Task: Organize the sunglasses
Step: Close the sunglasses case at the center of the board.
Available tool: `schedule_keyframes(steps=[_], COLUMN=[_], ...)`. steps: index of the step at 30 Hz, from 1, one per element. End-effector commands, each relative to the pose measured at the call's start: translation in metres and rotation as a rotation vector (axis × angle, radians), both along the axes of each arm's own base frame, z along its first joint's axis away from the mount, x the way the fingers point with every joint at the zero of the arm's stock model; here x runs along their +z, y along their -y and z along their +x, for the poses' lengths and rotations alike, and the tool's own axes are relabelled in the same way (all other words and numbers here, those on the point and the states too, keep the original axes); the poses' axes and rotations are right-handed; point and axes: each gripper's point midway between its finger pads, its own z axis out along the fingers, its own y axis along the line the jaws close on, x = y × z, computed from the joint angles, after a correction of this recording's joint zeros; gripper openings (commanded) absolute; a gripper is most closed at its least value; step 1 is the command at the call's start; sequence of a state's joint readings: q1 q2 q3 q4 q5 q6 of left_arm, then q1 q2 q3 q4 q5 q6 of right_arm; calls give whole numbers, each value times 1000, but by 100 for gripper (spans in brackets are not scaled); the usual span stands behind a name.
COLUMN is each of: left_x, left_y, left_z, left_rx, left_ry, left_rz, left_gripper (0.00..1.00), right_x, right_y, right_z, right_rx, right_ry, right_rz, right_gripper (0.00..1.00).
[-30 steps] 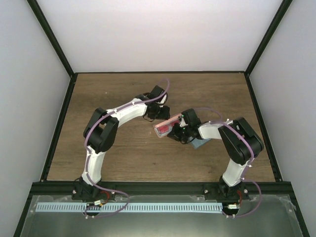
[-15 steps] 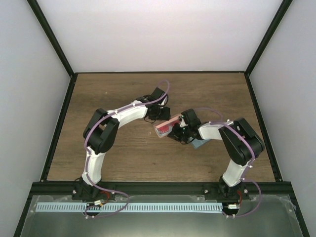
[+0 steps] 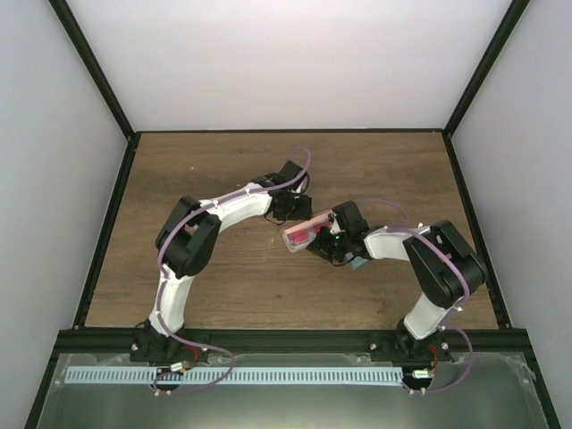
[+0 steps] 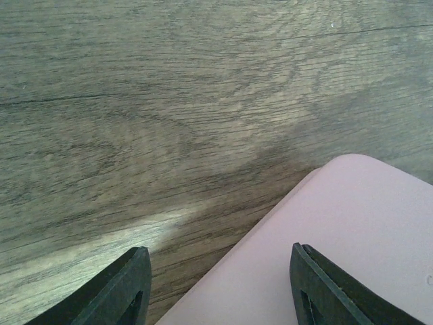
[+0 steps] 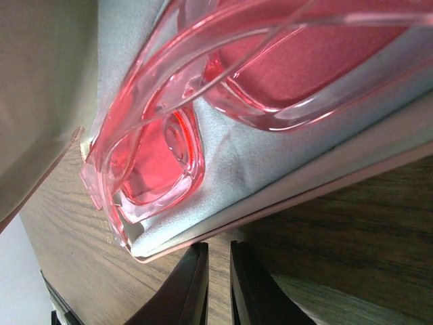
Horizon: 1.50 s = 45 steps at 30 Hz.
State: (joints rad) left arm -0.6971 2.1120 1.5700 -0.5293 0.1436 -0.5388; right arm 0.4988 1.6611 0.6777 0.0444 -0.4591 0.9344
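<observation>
Reddish-pink sunglasses (image 5: 159,152) lie folded in an open pink case (image 5: 352,159) on its pale blue-grey lining. In the top view the sunglasses (image 3: 305,232) and the case (image 3: 292,241) sit mid-table between the arms. My left gripper (image 4: 223,291) is open and empty, with the pink case lid (image 4: 352,230) below and between its fingers. It stands at the case's far end (image 3: 295,211). My right gripper (image 5: 218,288) is shut and empty, its tips just below the case's front edge, at the case's right end in the top view (image 3: 327,245). No second pair is distinguishable.
A light blue cloth (image 3: 360,262) lies on the wood table under the right arm's wrist. Black frame posts and white walls bound the table on three sides.
The left gripper has moved a little. The right arm has shifted slightly, and the case with the sunglasses has barely moved.
</observation>
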Motion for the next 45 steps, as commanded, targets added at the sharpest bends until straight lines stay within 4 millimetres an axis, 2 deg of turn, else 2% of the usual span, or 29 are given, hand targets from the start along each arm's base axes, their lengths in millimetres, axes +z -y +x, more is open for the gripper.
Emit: schedule_keyframes(steps=[1,6,10,12,14,19,21,25,28,30,33,35,40,43,45], left_x=[-41,-49,-57,-58,-57,-57,-61,-65,-66,-64,-61,-55,-25,-8,2], left_y=[5,1,-11,-16,-18,-10,-9,-8,-5,-2,2,4,7,9,9], left_z=[-67,-90,-104,-103,-98,-93,-95,-98,-98,-95,-89,-82,-56,-45,-38], left_rx=[-107,-113,-104,-111,-116,-136,-147,-161,-165,-165,-162,-151,-102,-86,-79], left_ry=[-218,-265,-294,-289,-283,-294,-311,-332,-337,-332,-320,-298,-222,-193,-163], left_rz=[81,135,175,202,221,208,206,202,189,183,171,155,80,34,19], left_gripper=[58,58,58,58,58,58,58,58,58,58,59,58,60,68,79], right_x=[7,13,26,26,26,23,24,20,20,24,37,53,98,113,114], right_y=[10,13,6,3,1,2,5,12,16,20,30,35,55,74,91], right_z=[35,55,62,57,50,33,29,22,13,5,-3,-4,3,8,9], right_rx=[-70,-129,-158,-160,-162,-189,-204,-217,-207,-202,-212,-216,-250,-280,-318], right_ry=[101,106,97,70,61,46,52,24,-1,-9,14,51,169,197,187], right_rz=[-35,11,100,117,116,105,98,56,-4,-32,-56,-63,-136,-172,-180], right_gripper=[11,10,10,11,16,22,28,49,58,59,58,54,48,46,45])
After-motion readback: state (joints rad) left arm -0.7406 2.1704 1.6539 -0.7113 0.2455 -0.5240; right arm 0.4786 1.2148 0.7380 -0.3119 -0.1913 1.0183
